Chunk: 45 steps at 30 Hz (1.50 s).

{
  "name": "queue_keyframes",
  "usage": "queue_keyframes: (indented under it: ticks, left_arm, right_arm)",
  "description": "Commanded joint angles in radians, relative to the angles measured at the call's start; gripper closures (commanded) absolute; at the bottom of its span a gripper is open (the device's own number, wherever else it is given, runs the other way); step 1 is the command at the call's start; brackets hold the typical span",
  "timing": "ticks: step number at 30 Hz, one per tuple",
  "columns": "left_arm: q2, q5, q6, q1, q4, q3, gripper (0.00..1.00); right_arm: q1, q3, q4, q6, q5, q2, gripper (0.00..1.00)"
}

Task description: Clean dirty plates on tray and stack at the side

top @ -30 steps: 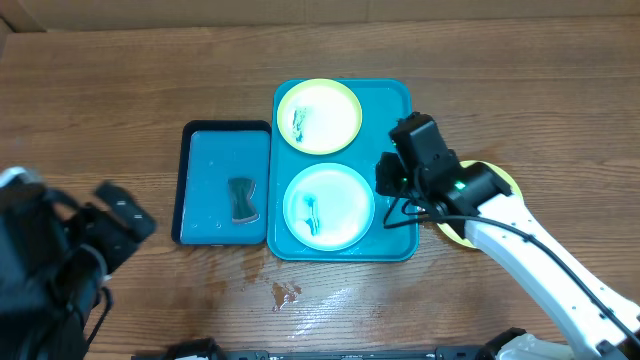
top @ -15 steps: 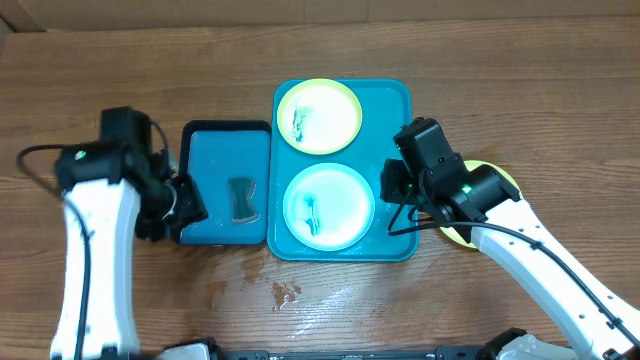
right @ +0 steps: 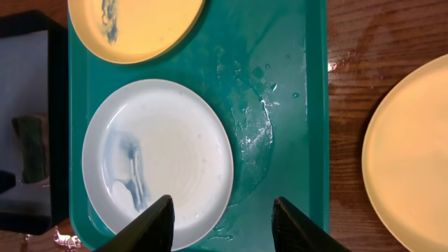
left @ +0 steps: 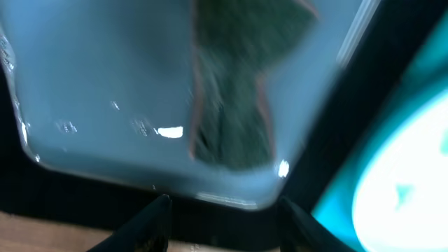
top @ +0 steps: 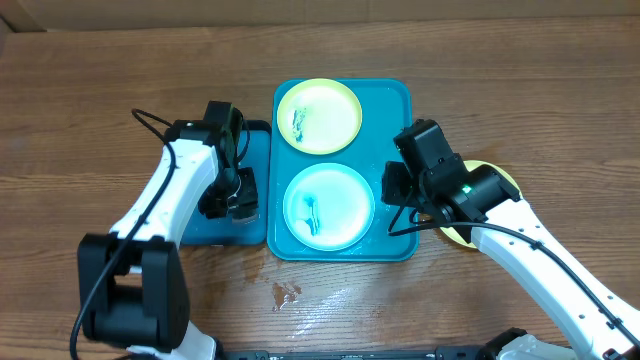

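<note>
On the light-teal tray [top: 392, 100] lie two plates: a yellow-green one [top: 318, 116] at the far end and a teal-rimmed one [top: 328, 206] nearer, both with dark smears. A second yellow-green plate [top: 508, 180] rests on the table to the right, mostly under my right arm. My right gripper [top: 393, 185] hangs open over the tray's right part. In the right wrist view its fingers [right: 150, 224] straddle the smeared white plate's [right: 157, 161] edge and bare wet tray [right: 280, 105]. My left gripper [left: 224, 224] is open above a dark sponge [left: 231, 91], with nothing between its fingers.
The sponge lies in a small dark-rimmed blue tray [top: 200, 150] holding water, just left of the big tray. A small wet patch [top: 285, 292] marks the wooden table in front. In the right wrist view the side plate [right: 413, 154] lies right of the tray.
My left arm has swung in from the table's left edge to above the small blue tray and sponge. The right arm has hardly moved.
</note>
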Motion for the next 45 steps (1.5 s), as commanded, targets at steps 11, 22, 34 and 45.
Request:
queue_keyframes:
  ticks: [11, 22, 34, 45]
  left_arm:
    - [0.162, -0.041, -0.038, 0.012, 0.113, -0.015, 0.77]
    - [0.132, -0.046, -0.023, 0.014, -0.076, 0.141, 0.96]
    - [0.071, -0.139, -0.024, 0.012, -0.02, 0.107, 0.96]
    - [0.074, -0.111, 0.004, 0.014, 0.09, -0.019, 0.96]
  right_arm:
    - [-0.007, 0.011, -0.003, 0.017, 0.005, -0.005, 0.53]
    - [-0.145, 0.011, -0.01, 0.075, -0.021, 0.007, 0.47]
    - [-0.127, 0.005, 0.004, -0.052, -0.166, 0.135, 0.48]
    - [-0.104, 0.005, 0.062, -0.131, -0.206, 0.269, 0.47]
